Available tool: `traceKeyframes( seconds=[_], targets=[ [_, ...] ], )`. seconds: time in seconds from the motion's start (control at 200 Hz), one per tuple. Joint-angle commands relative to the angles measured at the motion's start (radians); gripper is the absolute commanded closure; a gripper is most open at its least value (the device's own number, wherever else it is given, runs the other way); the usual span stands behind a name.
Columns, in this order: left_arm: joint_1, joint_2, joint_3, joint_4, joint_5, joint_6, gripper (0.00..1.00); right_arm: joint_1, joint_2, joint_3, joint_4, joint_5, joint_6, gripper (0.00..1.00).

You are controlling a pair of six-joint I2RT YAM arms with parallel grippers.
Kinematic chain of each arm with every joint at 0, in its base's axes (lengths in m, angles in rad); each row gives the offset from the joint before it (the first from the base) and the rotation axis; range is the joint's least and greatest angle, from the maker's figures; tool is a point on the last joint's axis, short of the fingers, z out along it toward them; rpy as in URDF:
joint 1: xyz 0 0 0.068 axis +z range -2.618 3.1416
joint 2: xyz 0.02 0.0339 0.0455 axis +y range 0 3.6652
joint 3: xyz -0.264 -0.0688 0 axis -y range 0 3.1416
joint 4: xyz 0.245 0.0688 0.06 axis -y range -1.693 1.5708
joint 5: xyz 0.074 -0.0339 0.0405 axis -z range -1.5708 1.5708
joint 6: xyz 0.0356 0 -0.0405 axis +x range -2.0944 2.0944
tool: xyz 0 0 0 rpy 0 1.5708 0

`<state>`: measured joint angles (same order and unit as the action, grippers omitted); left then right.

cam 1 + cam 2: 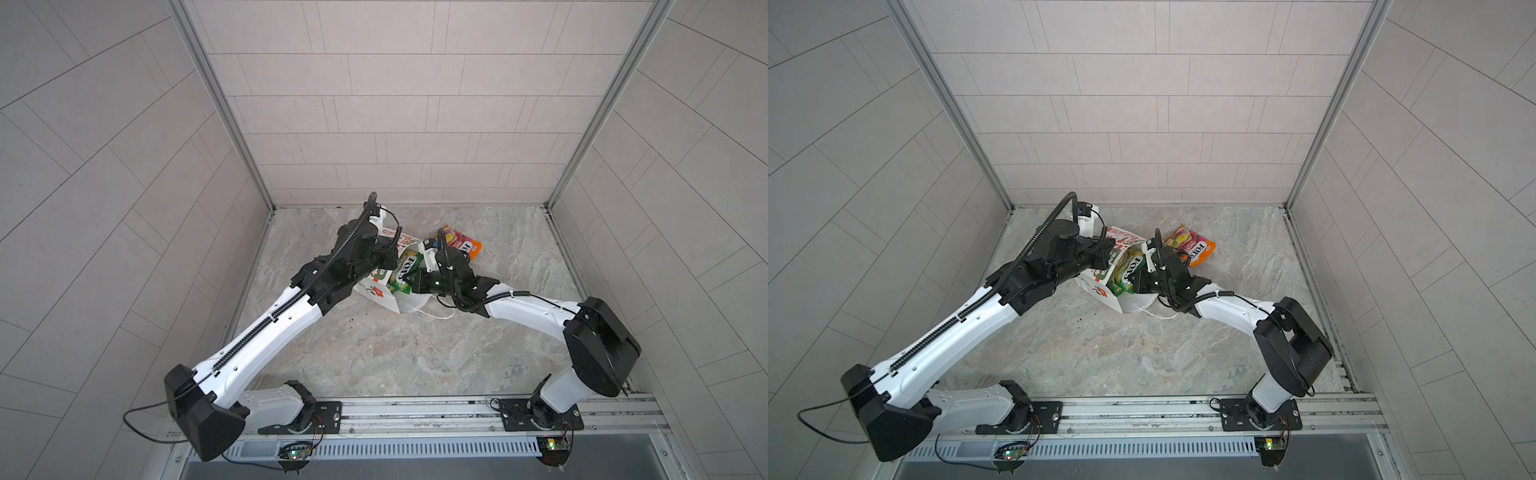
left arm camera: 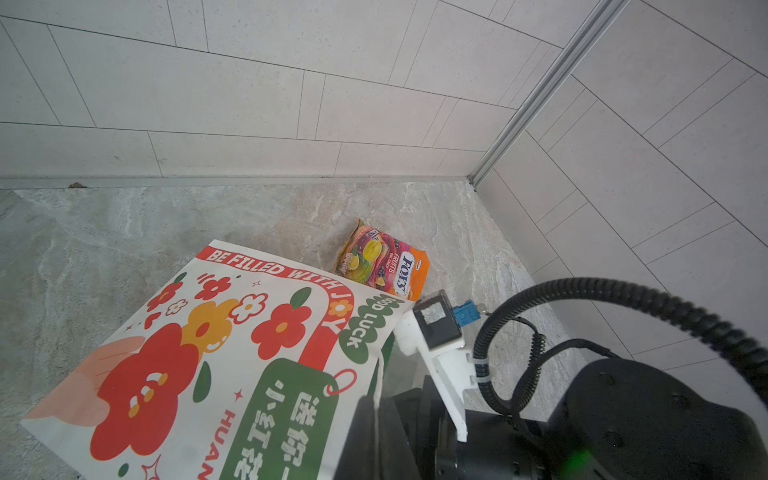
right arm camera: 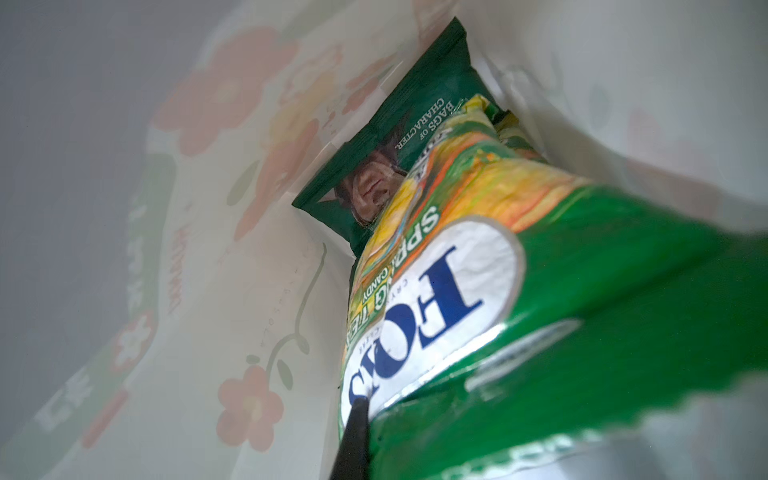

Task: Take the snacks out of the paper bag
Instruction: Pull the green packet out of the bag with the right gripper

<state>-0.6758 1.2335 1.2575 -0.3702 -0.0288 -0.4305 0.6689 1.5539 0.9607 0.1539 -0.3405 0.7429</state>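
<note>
while the paper bag (image 1: pixel 376 292) lies on its side on the marble table (image 1: pixel 415 357), its mouth with the white string handle points toward the right arm. the left gripper (image 1: pixel 388 259) is closed and, as far as the left wrist view lets me see, it pinches the upper edge of the bag near the mouth. the right gripper (image 1: pixel 414 285) is closed on a green-yellow fox's pouch (image 1: pixel 405 271), which sits at the mouth of the bag in both top views. in the right wrist view one black finger (image 3: pixel 353 436) lies on this pouch, and deeper inside the bag is the dark green crisp bag (image 3: pixel 399 124) with a face. an orange-pink fox's pouch (image 1: pixel 462 245) lies on the table just beside the bag.
</note>
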Motion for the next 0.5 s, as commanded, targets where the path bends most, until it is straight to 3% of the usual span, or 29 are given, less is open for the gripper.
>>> traceKeyframes(
  seconds=[0.0, 0.495],
  targets=[
    [-0.004, -0.028, -0.008, 0.021, -0.020, -0.004, 1.00, -0.006, -0.064, 0.016, -0.088, 0.002, -0.089, 1.00],
    [-0.004, -0.007, -0.006, 0.021, -0.042, -0.027, 1.00, -0.017, -0.221, 0.060, -0.264, -0.095, -0.279, 1.00]
  ],
)
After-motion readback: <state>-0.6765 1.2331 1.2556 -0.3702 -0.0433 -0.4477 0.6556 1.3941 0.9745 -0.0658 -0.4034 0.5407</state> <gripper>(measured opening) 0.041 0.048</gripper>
